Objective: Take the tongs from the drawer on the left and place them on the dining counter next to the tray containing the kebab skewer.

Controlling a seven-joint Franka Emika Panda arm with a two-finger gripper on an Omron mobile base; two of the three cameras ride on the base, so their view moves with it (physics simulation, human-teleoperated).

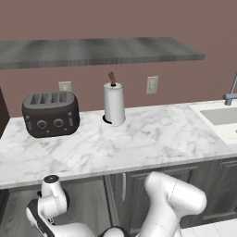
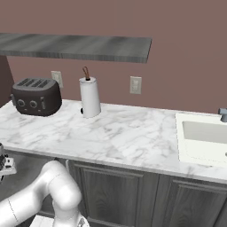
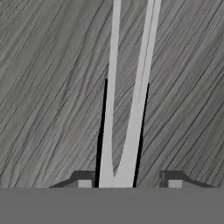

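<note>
The silver tongs point(image 3: 111, 87) lie on the grey wood-grain floor of the open drawer point(image 3: 48, 87), their two arms running up the hand view and joining near its bottom. My gripper point(image 3: 129, 179) hangs right over that joined end, one fingertip point(image 3: 85, 179) on each side, with a small gap left on both sides, so it is open and holds nothing. In the left base view the arm point(image 1: 171, 199) bends down below the marble counter edge toward the lower left. The dining counter and the tray are out of view.
On the marble counter point(image 1: 139, 139) stand a dark toaster point(image 1: 50, 113) and a paper towel roll point(image 1: 114, 104). A sink point(image 1: 222, 115) lies at the right. Dark cabinet doors point(image 2: 115, 195) run under the counter, and a grey shelf point(image 1: 92, 51) hangs on the wall.
</note>
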